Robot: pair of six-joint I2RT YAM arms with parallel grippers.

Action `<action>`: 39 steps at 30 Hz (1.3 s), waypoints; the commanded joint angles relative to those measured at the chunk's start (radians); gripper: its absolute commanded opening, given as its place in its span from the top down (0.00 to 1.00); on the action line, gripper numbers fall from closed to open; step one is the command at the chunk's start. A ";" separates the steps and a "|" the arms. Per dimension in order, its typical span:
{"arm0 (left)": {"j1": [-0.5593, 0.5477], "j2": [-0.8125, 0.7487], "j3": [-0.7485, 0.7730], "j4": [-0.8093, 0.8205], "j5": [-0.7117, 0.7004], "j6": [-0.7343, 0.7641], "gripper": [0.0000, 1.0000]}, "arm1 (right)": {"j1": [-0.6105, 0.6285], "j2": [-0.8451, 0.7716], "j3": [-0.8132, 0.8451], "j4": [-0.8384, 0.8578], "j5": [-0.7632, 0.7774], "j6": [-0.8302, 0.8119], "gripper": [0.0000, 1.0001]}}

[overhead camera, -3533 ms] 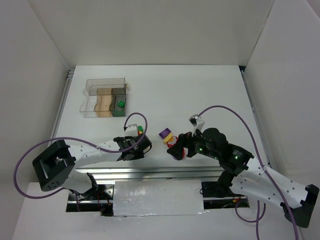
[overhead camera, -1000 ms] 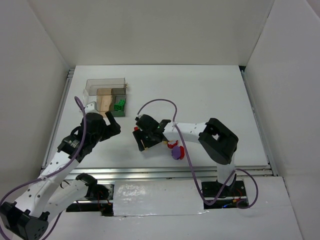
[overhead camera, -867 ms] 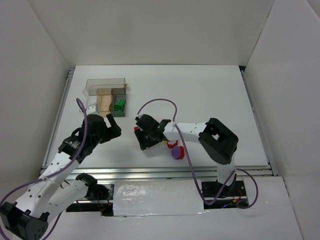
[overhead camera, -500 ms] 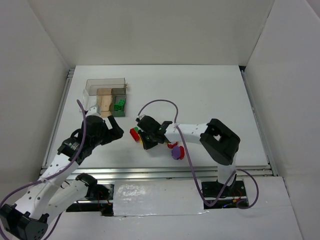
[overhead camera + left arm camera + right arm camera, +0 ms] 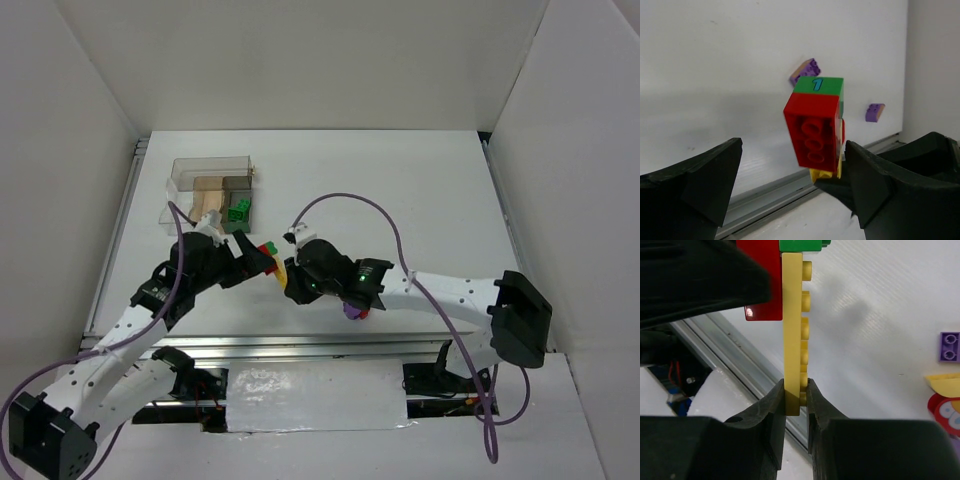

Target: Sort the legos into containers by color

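1. White table (image 5: 420, 200), white walls (image 5: 300, 60) on three sides, and a metal rail (image 5: 300, 345) along the near edge.
2. The clear box (image 5: 200, 165) sits at the far left of the table. A green piece (image 5: 240, 210) lies in its right-hand, dark-bottomed compartment.
3. The left arm (image 5: 120, 330) comes up from the near-left corner and angles in toward the middle, with its gripper just in front of the box.
4. The right arm (image 5: 450, 295) stretches low across from its base on the right, wrist pointing left, and meets the other gripper head-on.
5. The right gripper (image 5: 796, 390) is clamped tight on one end of the yellow bar (image 5: 792, 315), which sticks straight out from the fingers.
6. At the bar's far end a red brick (image 5: 812, 132) is stuck to its flat side, and a green brick (image 5: 817, 84) marked "1" butts against the red brick's end.
7. The left gripper (image 5: 794, 150) is spread wide, one finger on either side of the red brick, and neither finger touches it.
8. The whole stack hangs clear above the table, between the two grippers.
9. A purple brick (image 5: 805, 71) and a second purple brick (image 5: 874, 112) lie loose on the table beyond the stack, well apart from each other.
10. In the top view a purple piece (image 5: 352, 312) lies right beside the right wrist, partly hidden.
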 commanded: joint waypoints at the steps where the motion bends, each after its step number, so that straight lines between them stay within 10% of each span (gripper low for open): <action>1: -0.007 0.010 -0.025 0.232 0.136 -0.057 0.05 | 0.030 -0.064 0.014 0.016 0.055 0.050 1.00; 7: -0.008 0.024 -0.070 0.370 0.196 -0.089 0.21 | 0.038 -0.101 0.039 -0.003 0.077 0.082 1.00; 11: -0.007 0.029 -0.081 0.391 0.231 -0.085 0.72 | 0.038 -0.104 0.046 0.002 0.082 0.101 1.00; 14: -0.008 0.033 -0.068 0.394 0.251 -0.053 1.00 | 0.038 -0.101 0.043 0.014 0.060 0.113 0.63; 17: -0.008 0.029 -0.038 0.359 0.265 0.010 1.00 | 0.032 -0.133 0.022 0.019 0.054 0.125 0.02; 27: -0.013 -0.011 -0.037 0.515 0.651 0.193 1.00 | -0.238 -0.590 -0.273 0.342 -0.583 0.079 0.00; 39: -0.043 -0.050 -0.096 0.761 0.837 0.055 1.00 | -0.319 -0.451 -0.187 0.535 -0.784 0.151 0.10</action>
